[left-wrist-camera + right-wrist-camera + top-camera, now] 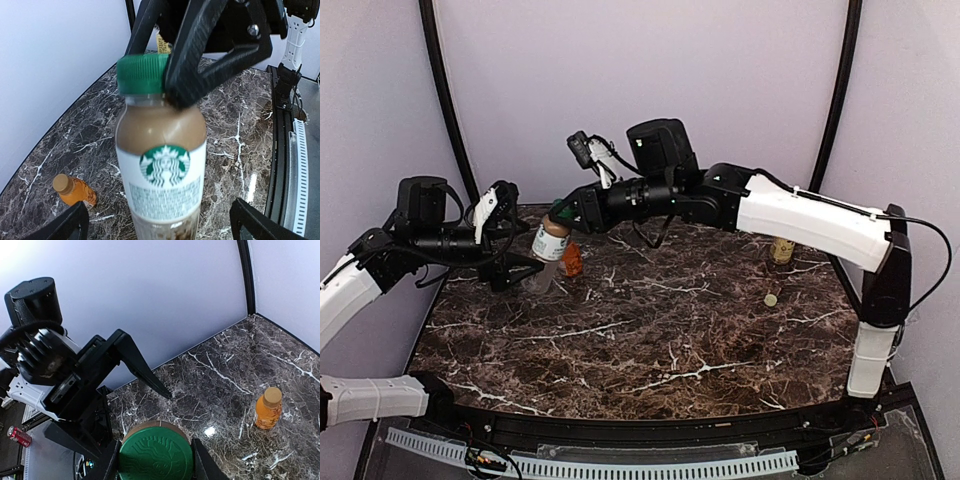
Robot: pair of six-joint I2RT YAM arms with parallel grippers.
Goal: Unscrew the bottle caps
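Note:
A slim bottle [161, 175] with a white label and brown drink hangs in the air between my grippers at the back left. Its dark green cap [156, 456] sits between the fingers of my right gripper [155, 462], which press it from both sides. My left gripper [160, 227] is open wide, one finger on each side of the bottle's lower body and clear of it. The squat orange bottle [573, 262] stands just right of it with its tan cap [60, 183] on. At the back right is the tea bottle [781, 250], and a cream cap [771, 299] lies loose in front of it.
The dark marble table [650, 340] meets the purple wall close behind the bottles. A black rail [280, 150] runs along the table's edge. A red can [19, 436] lies off the table beyond the left arm.

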